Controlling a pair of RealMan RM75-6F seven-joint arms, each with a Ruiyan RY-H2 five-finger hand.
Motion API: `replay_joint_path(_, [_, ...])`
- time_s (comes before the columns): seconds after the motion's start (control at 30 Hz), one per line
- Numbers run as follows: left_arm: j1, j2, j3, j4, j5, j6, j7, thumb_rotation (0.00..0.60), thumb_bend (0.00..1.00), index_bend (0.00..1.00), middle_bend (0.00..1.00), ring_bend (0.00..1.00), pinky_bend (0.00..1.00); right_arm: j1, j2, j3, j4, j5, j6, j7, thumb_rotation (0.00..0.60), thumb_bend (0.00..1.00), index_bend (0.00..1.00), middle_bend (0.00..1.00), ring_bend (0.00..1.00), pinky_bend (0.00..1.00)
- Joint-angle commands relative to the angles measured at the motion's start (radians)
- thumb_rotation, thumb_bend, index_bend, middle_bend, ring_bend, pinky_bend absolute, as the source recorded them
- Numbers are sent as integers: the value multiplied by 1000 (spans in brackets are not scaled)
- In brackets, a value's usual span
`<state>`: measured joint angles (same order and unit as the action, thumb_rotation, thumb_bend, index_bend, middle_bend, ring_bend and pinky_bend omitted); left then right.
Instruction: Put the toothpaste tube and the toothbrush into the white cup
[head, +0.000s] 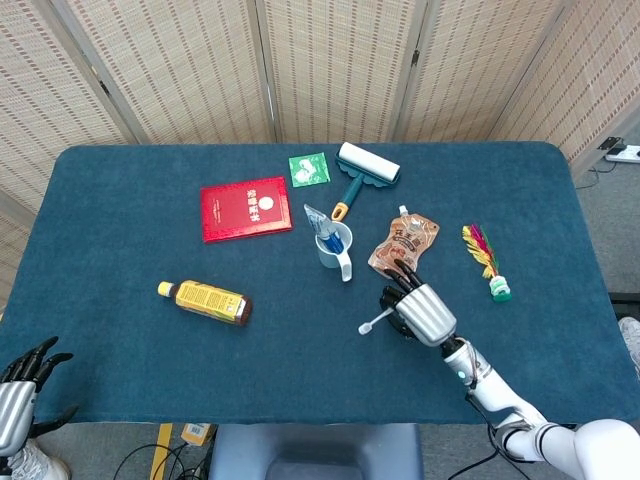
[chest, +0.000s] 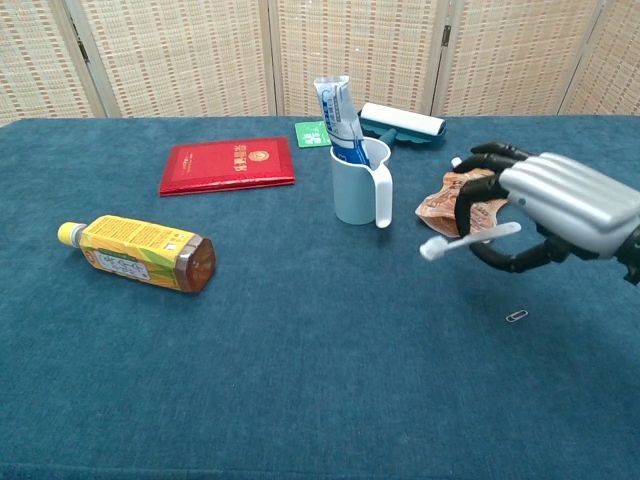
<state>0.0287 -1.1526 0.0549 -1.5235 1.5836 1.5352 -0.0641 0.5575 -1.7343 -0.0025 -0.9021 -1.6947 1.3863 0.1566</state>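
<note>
The white cup (head: 335, 249) (chest: 360, 187) stands mid-table with its handle toward me, and the blue and white toothpaste tube (head: 320, 228) (chest: 339, 116) stands upright inside it. My right hand (head: 422, 311) (chest: 560, 205) holds the white toothbrush (head: 377, 320) (chest: 463, 240) roughly level in the air, head end pointing left, lower right of the cup. My left hand (head: 20, 392) hangs off the table's near left corner, fingers apart, holding nothing.
A brown spout pouch (head: 404, 245) (chest: 468, 193) lies just behind my right hand. A yellow bottle (head: 205, 301) lies at the left, a red booklet (head: 246, 208) and a lint roller (head: 360, 171) behind the cup, a feather shuttlecock (head: 486, 261) at the right. A paperclip (chest: 516, 316) lies on the cloth.
</note>
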Motion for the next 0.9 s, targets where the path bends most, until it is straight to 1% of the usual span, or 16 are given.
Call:
replay_joint_path(0.03, [0,2,0,-5,1,1,4,600,221,268,105,138,201,6,23,89,-90,91,-8,99,600,406,633,460,158,76])
replay_joint_path(0.1, [0,3,0,-7,1,1,6,600,221,268,105,139,201,15,26,128,-123,132,-26,147,600,405,635,462,158,75])
replay_joint_path(0.23, [-2,5,2,-16,5,0,14,600,221,268,105,139,201,41,14,227,-191,229,-69,253,600,397,638,462,158,75])
replay_joint_path(0.43, [-1,7,2,-24,5,1,20,600,221,268,105,139,201,96,-21,331,-252,332,-153,346,600,383,644,462,158,76])
replay_joint_path(0.67, [1,8,4,-23,1,-1,20,600,221,268,105,139,201,165,-92,424,-258,440,-249,413,600,365,644,462,164,76])
replay_joint_path(0.77, [2,8,4,-20,-2,-2,18,600,221,268,105,138,201,189,-119,454,-248,476,-282,435,600,356,644,462,165,76])
replay_joint_path(0.9, [4,8,4,-15,-12,-5,12,600,221,268,105,139,201,216,-143,477,-228,496,-305,447,600,348,644,462,165,75])
